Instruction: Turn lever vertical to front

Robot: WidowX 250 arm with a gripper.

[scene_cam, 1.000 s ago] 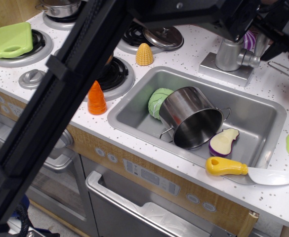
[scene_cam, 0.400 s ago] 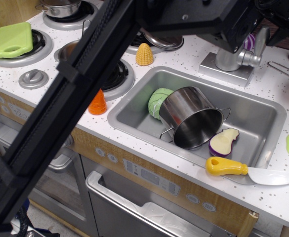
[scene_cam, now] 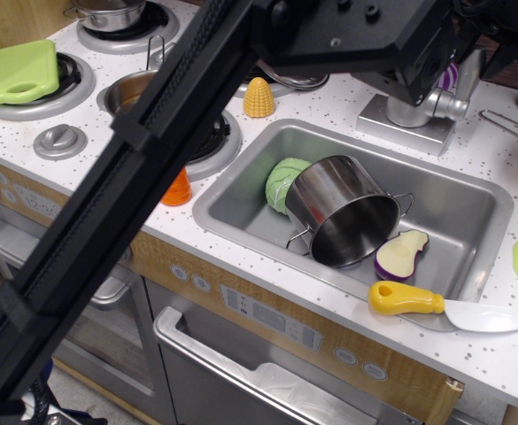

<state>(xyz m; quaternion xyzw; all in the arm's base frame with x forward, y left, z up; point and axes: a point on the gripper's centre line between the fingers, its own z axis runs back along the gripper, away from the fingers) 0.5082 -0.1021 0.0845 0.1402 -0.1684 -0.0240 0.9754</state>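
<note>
At the counter's back edge behind the sink (scene_cam: 471, 190), the lever (scene_cam: 467, 73) rises upright beside the toy tap (scene_cam: 418, 108), likely light, stiff, smooth plastic best pushed near its rounded tip; the black arm hides the gripper, so its jaws cannot be judged.

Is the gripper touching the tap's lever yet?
Cannot tell. The only view has the black arm covering the tap top; the lever partly shows, the fingertips not at all.
</note>
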